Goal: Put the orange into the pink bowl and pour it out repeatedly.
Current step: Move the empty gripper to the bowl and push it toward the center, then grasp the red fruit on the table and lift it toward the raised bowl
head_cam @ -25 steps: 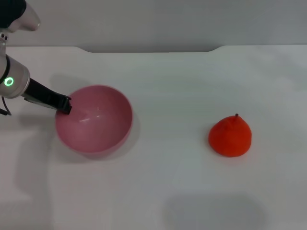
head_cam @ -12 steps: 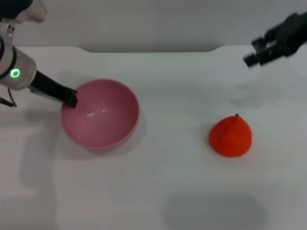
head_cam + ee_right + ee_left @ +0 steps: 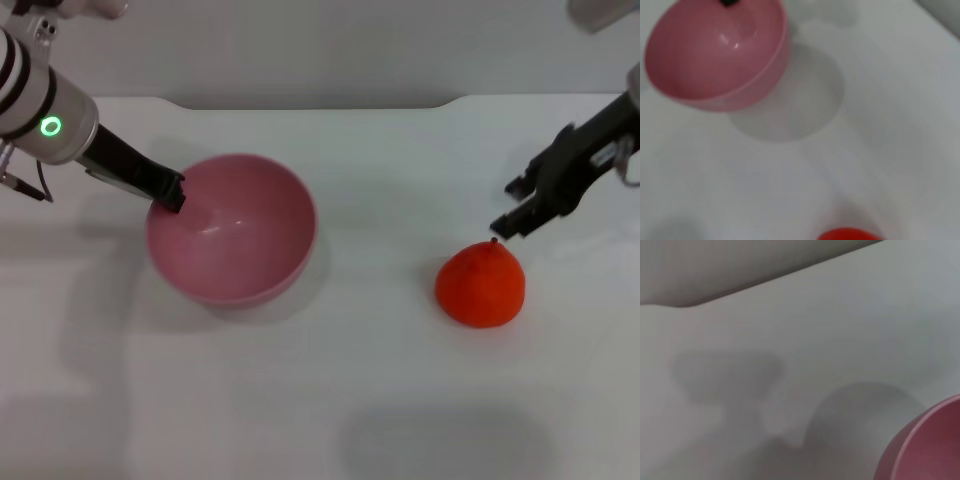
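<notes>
The pink bowl [image 3: 240, 240] is empty and hangs a little above the white table at the left, its shadow offset beneath it. My left gripper [image 3: 170, 192] is shut on the bowl's left rim. In the left wrist view only an edge of the bowl [image 3: 927, 445] shows. The orange [image 3: 480, 284] rests on the table at the right, stem up. My right gripper [image 3: 508, 208] hovers open just above and behind the orange, without touching it. The right wrist view shows the bowl [image 3: 715, 50] and the top of the orange [image 3: 847, 234].
The white table [image 3: 380, 380] runs to a far edge [image 3: 310, 102] with a grey wall behind. A soft shadow lies on the table near the front.
The left gripper has carried the bowl to the right and slightly up. The right arm has come in from the upper right and lowered to just above the orange.
</notes>
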